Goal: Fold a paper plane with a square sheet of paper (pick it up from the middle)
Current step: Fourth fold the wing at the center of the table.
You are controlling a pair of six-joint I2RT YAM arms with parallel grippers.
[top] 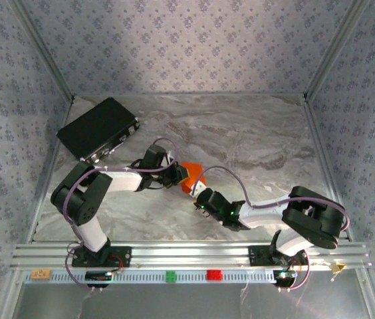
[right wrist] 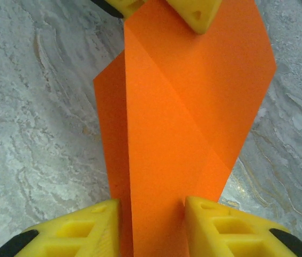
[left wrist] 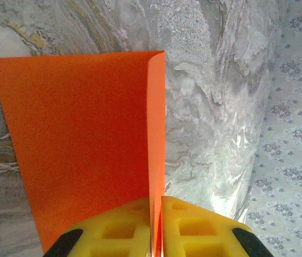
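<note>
I see the square sheet of paper (top: 193, 178), orange and folded over on itself, held up over the middle of the marble table (top: 254, 139), between my two arms. My left gripper (left wrist: 156, 225) has its yellow fingers (left wrist: 124, 227) pressed together on the fold, pinching the sheet (left wrist: 81, 134) at its edge. My right gripper (right wrist: 152, 225) comes in from the near right with its jaws partly apart, one finger on each side of the paper (right wrist: 194, 96). The black case (top: 98, 129) lies far left.
</note>
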